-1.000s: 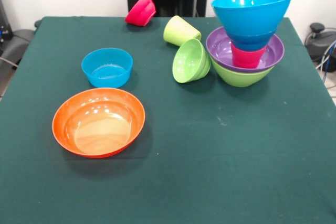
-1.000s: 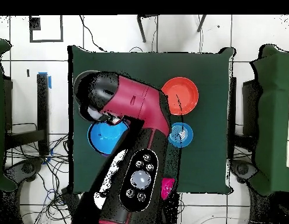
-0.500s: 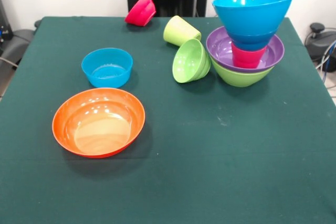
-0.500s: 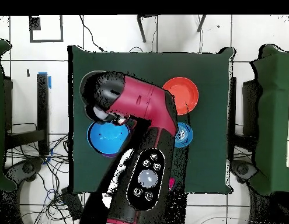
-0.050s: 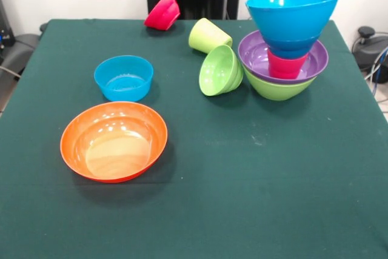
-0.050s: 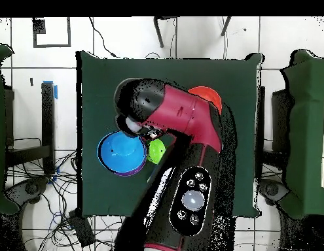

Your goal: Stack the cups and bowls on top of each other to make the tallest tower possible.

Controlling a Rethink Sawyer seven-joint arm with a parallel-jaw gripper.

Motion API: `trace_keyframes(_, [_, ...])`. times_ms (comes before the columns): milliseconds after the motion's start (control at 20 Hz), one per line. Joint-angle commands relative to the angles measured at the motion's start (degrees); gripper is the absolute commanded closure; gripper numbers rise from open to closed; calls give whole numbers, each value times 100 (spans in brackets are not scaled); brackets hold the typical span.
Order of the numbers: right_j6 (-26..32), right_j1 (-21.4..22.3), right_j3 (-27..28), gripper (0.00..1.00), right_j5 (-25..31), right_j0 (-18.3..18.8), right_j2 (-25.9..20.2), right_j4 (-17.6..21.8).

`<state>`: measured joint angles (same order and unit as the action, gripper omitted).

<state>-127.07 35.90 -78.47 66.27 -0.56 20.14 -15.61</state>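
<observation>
On the green table (image 5: 254, 198), at the left of the front view, a large orange bowl (image 5: 114, 141) is seen upright, nearest the camera. Just behind it an upright small light blue bowl (image 5: 123, 77) is set, slightly apart. Further back, near the far edge, a small pink-red bowl (image 5: 163, 11) is tipped on its side. Toward the middle, a lime green cup (image 5: 208, 35) lies on its side, and just in front of it a small lime green bowl (image 5: 220, 70) is tilted, its opening turned toward the camera.

At the right the tower (image 5: 285, 53) is found: a large lime green bowl (image 5: 276, 88) at the base, a purple bowl (image 5: 254, 53) nested in it, a red cup (image 5: 286, 65) standing inside that, and a large light blue bowl (image 5: 292, 15) seated on top, with a darker blue band showing beneath it.

In the overhead view the red and black arm (image 6: 184, 131) is stretched over the table, covering part of the orange bowl. The gripper is open and holds nothing.
</observation>
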Motion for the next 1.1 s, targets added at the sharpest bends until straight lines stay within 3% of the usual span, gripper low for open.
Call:
trace_keyframes(50, [1186,-244,-389,0,-766,340,-830,755])
trace_keyframes(600, [1281,-590,-317,0,-1636,878,-1256,1424])
trace_keyframes(1100, [1063,-1120,188,0,-2081,1046,-1372,2011])
